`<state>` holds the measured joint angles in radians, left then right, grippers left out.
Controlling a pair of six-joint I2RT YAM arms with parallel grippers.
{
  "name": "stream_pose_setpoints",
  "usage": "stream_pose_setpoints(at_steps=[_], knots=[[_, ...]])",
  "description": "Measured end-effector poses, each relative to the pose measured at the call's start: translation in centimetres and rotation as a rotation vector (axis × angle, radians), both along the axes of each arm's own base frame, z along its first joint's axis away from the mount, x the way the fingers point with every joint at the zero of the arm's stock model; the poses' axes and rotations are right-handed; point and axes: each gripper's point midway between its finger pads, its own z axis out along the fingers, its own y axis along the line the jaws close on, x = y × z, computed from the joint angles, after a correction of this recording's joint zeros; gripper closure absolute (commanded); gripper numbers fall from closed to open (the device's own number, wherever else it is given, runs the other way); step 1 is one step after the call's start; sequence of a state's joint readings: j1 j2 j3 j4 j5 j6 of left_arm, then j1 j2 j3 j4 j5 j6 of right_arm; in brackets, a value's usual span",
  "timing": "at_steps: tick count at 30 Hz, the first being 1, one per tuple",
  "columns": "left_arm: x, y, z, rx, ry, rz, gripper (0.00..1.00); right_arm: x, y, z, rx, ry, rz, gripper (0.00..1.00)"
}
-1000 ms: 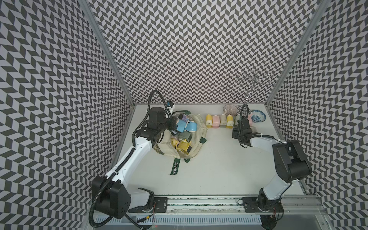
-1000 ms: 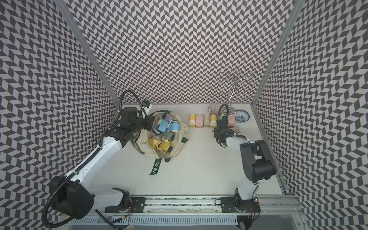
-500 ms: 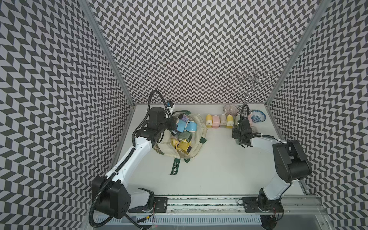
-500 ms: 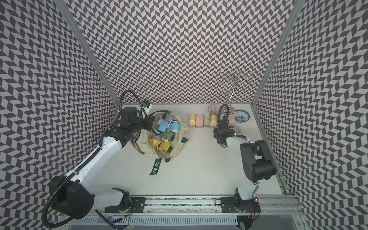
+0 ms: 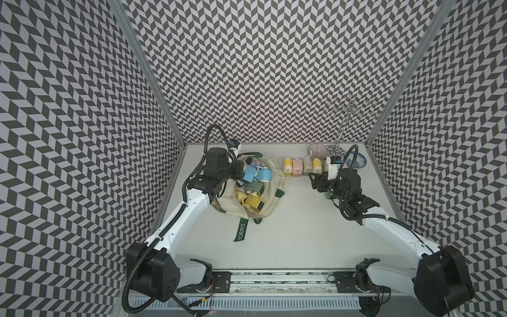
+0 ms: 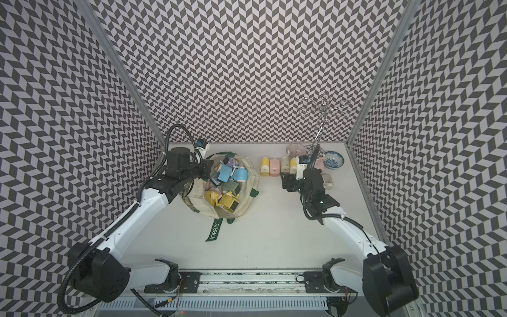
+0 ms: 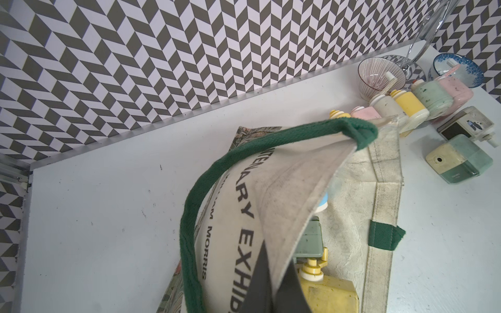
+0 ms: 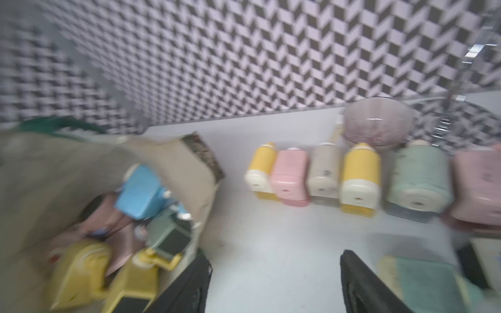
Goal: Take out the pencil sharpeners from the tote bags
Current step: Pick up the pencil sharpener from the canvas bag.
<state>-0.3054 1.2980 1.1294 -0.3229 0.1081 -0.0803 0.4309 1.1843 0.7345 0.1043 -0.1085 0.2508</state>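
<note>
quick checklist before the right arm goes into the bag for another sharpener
1. Bag mouth held open: ok. The left gripper has its jaws shut on the canvas rim of the tote bag.
2. Picking arm free: ok. The right gripper has its jaws open with nothing between them.
3. Target on top: ok. A blue sharpener lies on top of the pile in the bag.
4. Aim on that target: cannot tell. The right wrist view is blurred.
5. Set-down room: ok. There is bare table in front of the row of sharpeners.
</note>
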Motion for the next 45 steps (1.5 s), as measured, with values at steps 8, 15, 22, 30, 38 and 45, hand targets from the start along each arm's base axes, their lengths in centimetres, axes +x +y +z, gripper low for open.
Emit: stream_pose_setpoints(at_steps=[8, 15, 22, 30, 38, 45], knots=[[0.0, 0.0, 0.0, 0.000, -0.001, 0.001, 1.00, -9.2, 13.7, -0.7, -0.005, -0.046, 0.539, 0.15], [0.0, 0.0, 0.0, 0.001, -0.001, 0.001, 1.00, -9.6, 18.4, -6.2, -0.223, -0.055, 0.690, 0.07], [0.0, 0.0, 0.0, 0.002, -0.001, 0.004, 1.00, -7.8, 20.8, -9.7, -0.358, -0.052, 0.735, 0.06], [0.0, 0.0, 0.0, 0.003, -0.002, 0.004, 1.00, -7.0, 22.1, -13.3, -0.461, -0.017, 0.750, 0.08], [0.0, 0.0, 0.0, 0.003, -0.002, 0.004, 1.00, -5.2, 22.8, -14.9, -0.512, -0.004, 0.704, 0.19], [0.0, 0.0, 0.0, 0.003, -0.002, 0.004, 1.00, -4.5, 24.1, -15.2, -0.523, -0.011, 0.700, 0.31]])
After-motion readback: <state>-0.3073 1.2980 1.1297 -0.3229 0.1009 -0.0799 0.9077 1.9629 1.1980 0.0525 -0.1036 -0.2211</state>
